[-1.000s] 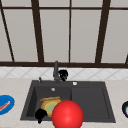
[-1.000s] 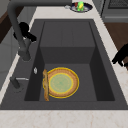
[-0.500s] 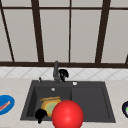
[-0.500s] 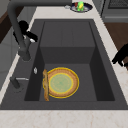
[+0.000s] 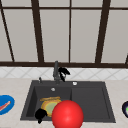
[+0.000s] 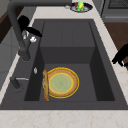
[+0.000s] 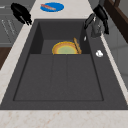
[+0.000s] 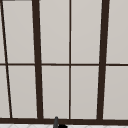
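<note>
Faucet (image 5: 56,71) stands at the back rim of the dark sink (image 5: 100,110), and we see our right hand (image 5: 63,73) just beside its neck, fingers loosely spread and pointing downward, gripping nothing. Our left hand (image 5: 40,114) hangs at the sink's front rim, fingers relaxed and empty. Inside the sink's left basin lies a yellow plate (image 6: 61,82), a wooden utensil (image 6: 45,85) along its faucet side. Left of the sink sits a blue plate (image 5: 5,104); a red ball (image 5: 67,114) fills the foreground before the sink.

window (image 8: 70,60) with dark bars; faucet (image 8: 55,122) tip and right hand (image 8: 62,126) below
</note>
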Controlling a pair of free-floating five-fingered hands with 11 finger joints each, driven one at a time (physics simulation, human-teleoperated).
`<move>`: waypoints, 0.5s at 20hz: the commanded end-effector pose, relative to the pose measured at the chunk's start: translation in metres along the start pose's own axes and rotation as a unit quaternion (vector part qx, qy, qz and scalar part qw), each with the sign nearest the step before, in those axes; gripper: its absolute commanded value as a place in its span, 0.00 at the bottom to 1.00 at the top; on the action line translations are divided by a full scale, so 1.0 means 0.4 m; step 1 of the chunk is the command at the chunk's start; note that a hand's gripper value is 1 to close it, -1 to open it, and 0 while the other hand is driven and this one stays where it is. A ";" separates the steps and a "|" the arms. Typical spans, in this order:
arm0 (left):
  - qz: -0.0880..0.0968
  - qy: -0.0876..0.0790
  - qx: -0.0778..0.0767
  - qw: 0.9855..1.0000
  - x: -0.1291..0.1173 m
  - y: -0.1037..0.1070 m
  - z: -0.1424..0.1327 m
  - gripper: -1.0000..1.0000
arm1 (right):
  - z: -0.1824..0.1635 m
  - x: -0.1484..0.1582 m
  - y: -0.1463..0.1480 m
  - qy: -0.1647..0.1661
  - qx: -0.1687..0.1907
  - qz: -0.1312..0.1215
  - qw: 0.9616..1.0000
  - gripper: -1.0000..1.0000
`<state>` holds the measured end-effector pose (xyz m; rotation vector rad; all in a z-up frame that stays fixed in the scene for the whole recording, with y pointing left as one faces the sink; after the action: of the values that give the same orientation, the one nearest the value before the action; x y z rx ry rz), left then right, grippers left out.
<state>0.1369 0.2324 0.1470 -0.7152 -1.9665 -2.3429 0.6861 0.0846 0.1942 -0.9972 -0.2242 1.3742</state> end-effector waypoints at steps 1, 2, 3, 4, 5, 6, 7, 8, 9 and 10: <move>0.000 0.000 0.000 1.000 0.000 0.000 0.000 0.50 | 0.043 -0.019 -0.047 0.005 0.007 -0.004 1.000 0.00; 0.000 0.000 0.000 1.000 0.000 0.000 0.000 0.50 | 0.052 -0.023 -0.055 0.003 0.008 -0.003 1.000 0.00; 0.000 0.000 0.000 1.000 0.000 0.000 0.000 0.50 | 0.057 -0.030 -0.062 -0.001 0.009 -0.001 1.000 0.00; 0.000 0.000 0.000 1.000 0.000 0.000 0.000 0.50 | 0.066 -0.042 -0.069 -0.004 0.009 0.000 1.000 0.00; 0.000 0.000 0.000 1.000 0.000 0.000 0.000 0.50 | 0.073 -0.047 -0.077 -0.007 0.014 0.001 1.000 0.00; 0.000 0.000 0.000 1.000 0.000 0.000 0.000 0.50 | 0.076 -0.058 -0.075 -0.009 0.022 0.001 1.000 0.00; 0.000 0.000 0.000 1.000 0.000 0.000 0.000 0.50 | 0.084 -0.065 -0.074 -0.014 0.028 -0.001 1.000 0.00; 0.000 0.000 0.000 1.000 0.000 0.000 0.000 0.50 | 0.093 -0.075 -0.072 -0.021 0.030 -0.008 0.999 0.00; 0.000 0.000 0.000 1.000 0.000 0.000 0.000 0.50 | 0.098 -0.086 -0.072 -0.027 0.029 -0.015 0.999 0.00; 0.000 0.000 0.000 1.000 0.000 0.000 0.000 0.50 | 0.101 -0.099 -0.073 -0.033 0.029 -0.021 0.999 0.00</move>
<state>0.1369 0.2324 0.1470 -0.7152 -1.9665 -2.3429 0.6753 0.0819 0.2419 -0.9139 -0.2145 1.3878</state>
